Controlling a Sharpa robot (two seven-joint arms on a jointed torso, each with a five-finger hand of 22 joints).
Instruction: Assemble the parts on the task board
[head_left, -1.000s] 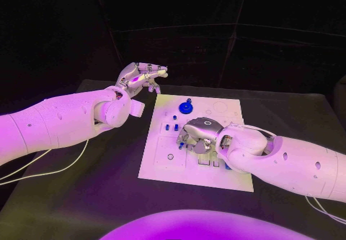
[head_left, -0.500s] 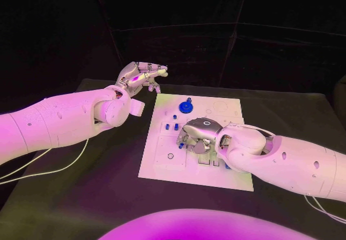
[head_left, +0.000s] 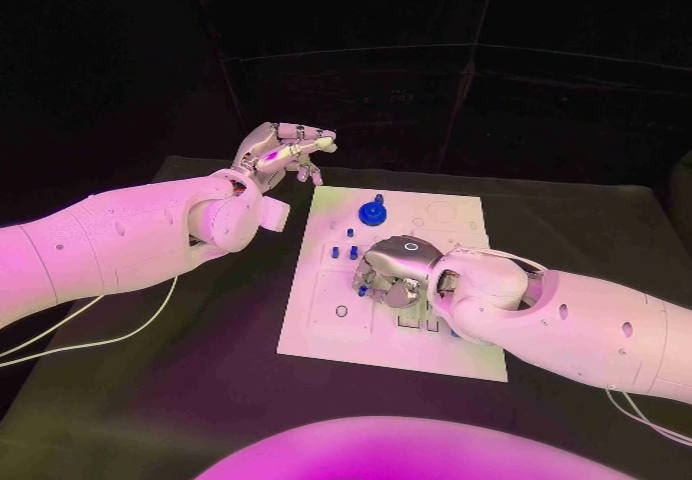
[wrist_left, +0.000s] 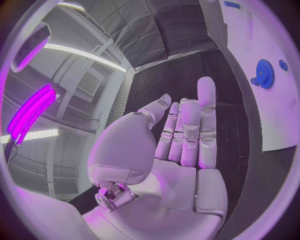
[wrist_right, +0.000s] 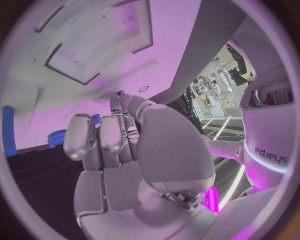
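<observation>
The white task board (head_left: 335, 325) lies in the middle of the black table. A blue gear (head_left: 374, 212) stands on its far part, with small blue pegs (head_left: 348, 234) just nearer. My right hand (head_left: 392, 270) hovers low over the board's middle, fingers curled downward. In the right wrist view its thumb and fingertips (wrist_right: 116, 107) meet on a small blue part (wrist_right: 119, 93), close above the board (wrist_right: 94, 45). My left hand (head_left: 284, 150) is raised beyond the board's far left corner, holding nothing; its fingers (wrist_left: 187, 135) are stretched out, with the gear (wrist_left: 265, 73) off to one side.
Rectangular recesses (wrist_right: 75, 62) are cut into the board under the right hand. A long blue piece (wrist_right: 7, 131) and the blue gear (wrist_right: 57, 136) lie near the board's edge. White cables (head_left: 87, 345) trail on the table under the left arm.
My right hand has crept slightly toward the board's far left, staying low over it. The left hand has not moved.
</observation>
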